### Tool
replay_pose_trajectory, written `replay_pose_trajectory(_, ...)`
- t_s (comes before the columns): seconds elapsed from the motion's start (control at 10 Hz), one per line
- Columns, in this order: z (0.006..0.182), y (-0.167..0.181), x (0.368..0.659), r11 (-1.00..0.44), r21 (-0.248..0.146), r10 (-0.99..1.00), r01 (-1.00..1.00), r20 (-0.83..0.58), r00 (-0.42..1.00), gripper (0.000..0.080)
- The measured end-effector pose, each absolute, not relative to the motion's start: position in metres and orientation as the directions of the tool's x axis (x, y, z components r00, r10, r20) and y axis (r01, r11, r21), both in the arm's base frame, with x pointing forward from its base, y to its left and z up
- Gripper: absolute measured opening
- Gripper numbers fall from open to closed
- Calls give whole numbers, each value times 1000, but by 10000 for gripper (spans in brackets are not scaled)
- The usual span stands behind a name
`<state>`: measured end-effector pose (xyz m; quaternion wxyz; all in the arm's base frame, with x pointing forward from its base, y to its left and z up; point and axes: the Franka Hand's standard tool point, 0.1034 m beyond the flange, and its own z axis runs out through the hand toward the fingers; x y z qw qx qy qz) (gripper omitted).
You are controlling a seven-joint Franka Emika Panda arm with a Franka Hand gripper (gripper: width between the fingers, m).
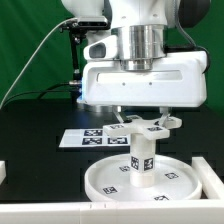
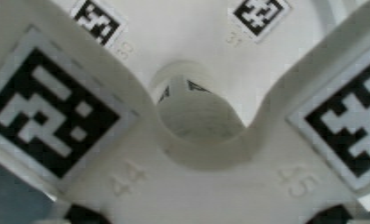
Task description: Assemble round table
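The large round disc (image 1: 100,185) lies flat on the black table at the front. From its hub the short thick cylinder (image 1: 141,162) rises upright, tags on its side. The small cross-shaped piece (image 1: 152,128) sits level on top of the cylinder. My gripper (image 1: 141,120) hangs straight down over it, its fingers closed against the piece's sides. In the wrist view the cross-shaped piece (image 2: 200,180) fills the picture, with tagged arms on both sides and a round hollow (image 2: 203,115) at its centre. My fingertips show there at the bottom edge.
The marker board (image 1: 85,137) lies flat behind the disc, toward the exterior view's left. White bars stand at the exterior view's right edge (image 1: 211,185), left edge (image 1: 3,172) and along the front (image 1: 60,212). A green backdrop and cables stand behind the arm.
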<state>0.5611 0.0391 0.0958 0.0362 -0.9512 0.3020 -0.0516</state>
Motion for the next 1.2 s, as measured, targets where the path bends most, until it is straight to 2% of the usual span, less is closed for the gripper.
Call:
replay_pose_trajectory(0.3,95,38,561,-538,-151,-840,-830,14,542,449)
replay_pose_trajectory(0.6,95,39,560,-371,-154,-925,-916,-21,379,449)
replay_pose_trajectory(0.7,95,38,560,-373,-153,-924,-915,-20,381,450)
replay_pose_trajectory(0.8,95,39,560,-399,-153,-914,-904,-16,406,593)
replay_pose_trajectory(0.9,96,39,560,-428,-152,-900,-891,-15,435,593)
replay_pose_trajectory(1.0,102,39,561,-446,-143,-891,-884,-28,454,639)
replay_pose_trajectory(1.2,118,42,563,-595,-146,-797,-790,-24,604,647)
